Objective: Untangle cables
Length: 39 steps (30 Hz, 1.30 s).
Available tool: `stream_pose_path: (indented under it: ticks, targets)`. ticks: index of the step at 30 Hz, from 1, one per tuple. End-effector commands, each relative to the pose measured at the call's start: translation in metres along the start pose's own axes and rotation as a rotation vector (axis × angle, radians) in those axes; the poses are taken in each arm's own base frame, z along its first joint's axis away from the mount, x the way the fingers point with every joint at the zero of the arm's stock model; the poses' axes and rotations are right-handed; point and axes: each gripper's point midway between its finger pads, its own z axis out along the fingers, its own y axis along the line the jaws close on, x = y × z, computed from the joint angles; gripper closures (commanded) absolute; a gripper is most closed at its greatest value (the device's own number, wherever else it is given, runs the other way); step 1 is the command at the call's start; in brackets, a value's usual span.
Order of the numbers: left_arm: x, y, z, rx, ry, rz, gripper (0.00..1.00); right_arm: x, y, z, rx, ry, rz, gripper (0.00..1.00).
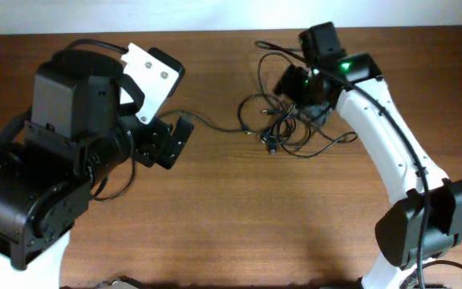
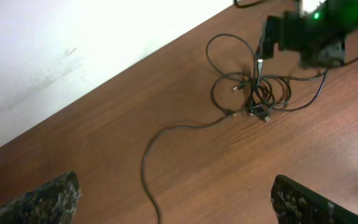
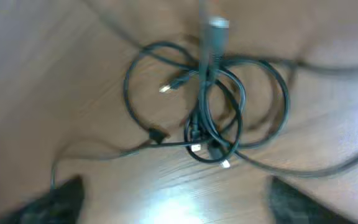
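Observation:
The cables point(image 1: 283, 122) lie in a tangled knot of thin black loops with small silver-tipped plugs on the brown table, right of centre. One strand point(image 1: 215, 125) runs left from the knot to my left gripper point(image 1: 173, 141). In the left wrist view the knot point(image 2: 257, 93) is far off, and that strand point(image 2: 149, 180) passes between the wide-open fingers of my left gripper point(image 2: 176, 202). My right gripper point(image 1: 299, 92) hovers over the knot's upper edge. In the right wrist view the knot point(image 3: 210, 106) lies just ahead of its open, empty fingers point(image 3: 179, 202).
The wooden table point(image 1: 239, 217) meets a white wall at its far edge point(image 1: 215, 34). A thicker black robot cable point(image 1: 275, 48) loops near the right arm's wrist. The right arm's white links point(image 1: 391, 152) reach along the table's right side. The bulky black left arm point(image 1: 54, 160) fills the left.

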Motion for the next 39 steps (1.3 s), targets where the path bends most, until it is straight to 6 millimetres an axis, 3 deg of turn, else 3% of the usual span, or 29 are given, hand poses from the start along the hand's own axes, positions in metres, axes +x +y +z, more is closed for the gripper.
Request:
stream_pose_path:
  ticks: [1,2,5,7,10,15,19,23,24,28,30,33,34,35,36,39]
  targets:
    - [0.001,-0.002,0.003,0.014,0.008,-0.016,0.01,0.013,-0.039,0.033,0.119,-0.04,0.494,0.26]
    - [0.001,-0.002,0.003,0.014,0.008,-0.016,0.01,0.019,-0.047,0.053,0.113,-0.027,0.538,0.32]
    - [-0.001,-0.01,0.002,0.058,-0.001,-0.015,0.01,0.035,-0.054,0.094,0.038,0.029,0.577,0.29]
    - [-0.001,-0.01,0.002,0.059,-0.001,-0.016,0.01,0.038,-0.061,0.101,0.045,0.028,0.598,0.29]
    - [0.004,-0.011,0.002,0.062,0.018,-0.014,0.01,0.043,-0.056,0.102,0.035,0.033,0.588,0.34]
    - [0.006,-0.012,0.002,0.064,0.027,-0.013,0.01,0.083,-0.044,0.127,0.06,0.064,0.533,0.34]
    - [0.008,-0.012,0.002,0.065,0.035,-0.012,0.01,0.082,-0.048,0.13,0.074,0.058,0.535,0.61]
    - [0.008,-0.012,0.002,0.066,0.036,-0.012,0.01,0.08,-0.048,0.13,0.074,0.057,0.526,0.68]
    - [0.009,-0.012,0.002,0.066,0.039,-0.012,0.01,0.075,-0.054,0.13,0.088,0.047,0.518,0.96]
    - [0.009,-0.012,0.002,0.063,0.04,-0.012,0.01,0.063,-0.063,0.124,0.101,0.039,0.466,0.96]
    - [0.009,-0.012,0.002,0.063,0.039,-0.012,0.01,0.057,-0.051,0.103,0.044,0.025,0.389,0.96]
    - [0.009,-0.012,0.002,0.063,0.039,-0.012,0.01,0.038,-0.028,0.049,-0.088,-0.065,0.298,0.96]
    - [0.009,-0.012,0.002,0.064,0.039,-0.012,0.01,0.03,-0.029,0.043,-0.087,-0.116,0.284,0.96]
    - [0.009,-0.012,0.002,0.064,0.04,-0.012,0.01,0.026,-0.038,0.046,-0.047,-0.149,0.272,0.73]
    - [0.009,-0.012,0.002,0.064,0.04,-0.012,0.01,0.027,-0.045,0.048,-0.016,-0.152,0.272,0.58]
    - [0.011,-0.012,0.002,0.065,0.046,-0.012,0.01,0.029,-0.056,0.063,0.042,-0.144,0.27,0.57]
